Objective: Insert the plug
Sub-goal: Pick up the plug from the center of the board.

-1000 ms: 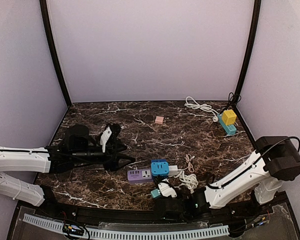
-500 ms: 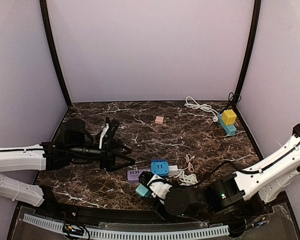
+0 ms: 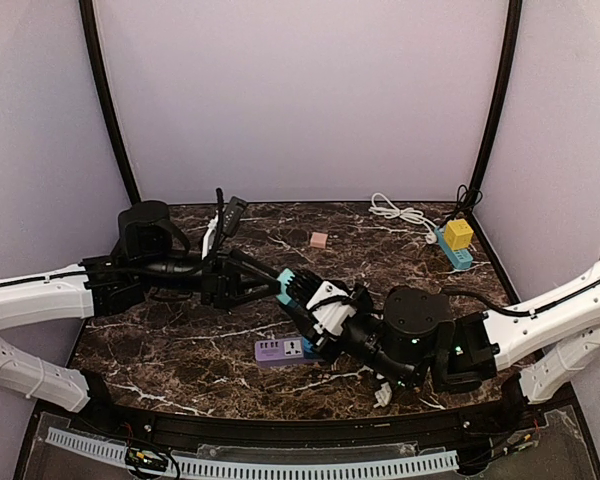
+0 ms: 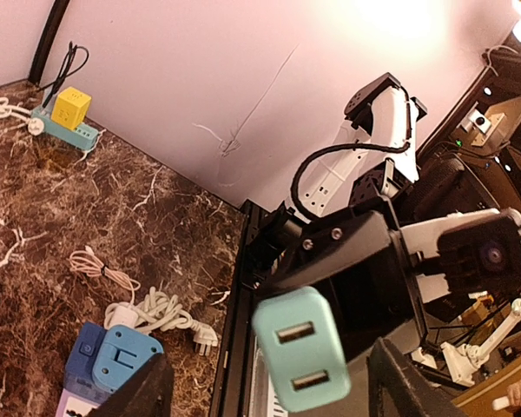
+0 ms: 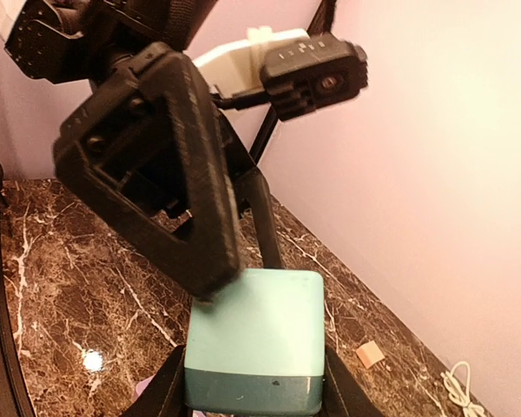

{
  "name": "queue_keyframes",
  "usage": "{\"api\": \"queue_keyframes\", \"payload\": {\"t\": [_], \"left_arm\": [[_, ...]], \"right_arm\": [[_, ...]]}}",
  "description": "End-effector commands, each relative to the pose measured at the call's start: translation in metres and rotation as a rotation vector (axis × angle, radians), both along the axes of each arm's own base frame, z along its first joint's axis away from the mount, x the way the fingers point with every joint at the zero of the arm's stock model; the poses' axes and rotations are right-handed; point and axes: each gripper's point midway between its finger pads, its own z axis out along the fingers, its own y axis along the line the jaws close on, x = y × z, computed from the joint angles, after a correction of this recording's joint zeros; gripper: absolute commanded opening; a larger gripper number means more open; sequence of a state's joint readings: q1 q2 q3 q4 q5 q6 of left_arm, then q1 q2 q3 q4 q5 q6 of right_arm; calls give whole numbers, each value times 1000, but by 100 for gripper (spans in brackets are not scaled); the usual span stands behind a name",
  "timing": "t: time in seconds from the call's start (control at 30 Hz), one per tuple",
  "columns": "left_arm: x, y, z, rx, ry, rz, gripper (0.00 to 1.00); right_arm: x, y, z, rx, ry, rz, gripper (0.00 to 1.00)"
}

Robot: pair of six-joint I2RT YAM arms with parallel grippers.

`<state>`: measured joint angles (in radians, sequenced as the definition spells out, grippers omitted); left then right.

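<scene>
The teal two-port USB plug [image 4: 297, 347] is held aloft, apart from the purple power strip [image 3: 280, 350] lying flat.

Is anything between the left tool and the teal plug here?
Nothing visible. The teal plug, gripped by the right tool, is held in the air right at the mouth of the open left tool, with only bare space between them.

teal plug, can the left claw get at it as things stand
Probably yes. The right claw holds the teal plug up in the air, and the left claw stands open right at it, a finger to either side, with nothing in between.
</scene>
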<state>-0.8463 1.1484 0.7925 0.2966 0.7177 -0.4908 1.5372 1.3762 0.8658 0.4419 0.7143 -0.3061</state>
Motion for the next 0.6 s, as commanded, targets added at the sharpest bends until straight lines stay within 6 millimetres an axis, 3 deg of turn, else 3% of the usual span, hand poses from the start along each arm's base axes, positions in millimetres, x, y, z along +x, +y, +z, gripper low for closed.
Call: {"api": "queue_keyframes", "payload": {"t": [0.0, 0.07, 0.13, 0.23, 0.3, 0.43, 0.47, 0.57], "left_arm": [[8, -3, 2, 10, 47, 33, 65], [10, -4, 4, 6, 46, 40, 61], [11, -5, 4, 9, 49, 45, 49], [8, -5, 4, 9, 43, 26, 18], [-2, -5, 2, 6, 16, -21, 4], [-9, -3, -6, 8, -25, -52, 1], [-9, -3, -7, 9, -39, -50, 1], [-3, -1, -14, 37, -99, -19, 1]], "right_arm": [[-7, 13, 27, 30, -84, 59, 0], [-10, 16, 25, 18, -85, 81, 0], [-12, 17, 25, 11, -92, 95, 0], [-11, 14, 27, 8, -101, 90, 0], [-11, 11, 29, 9, -107, 87, 0], [-8, 8, 28, -3, -107, 77, 0], [-7, 8, 28, -5, -97, 72, 4], [4, 0, 29, 11, -25, 9, 59]]}}
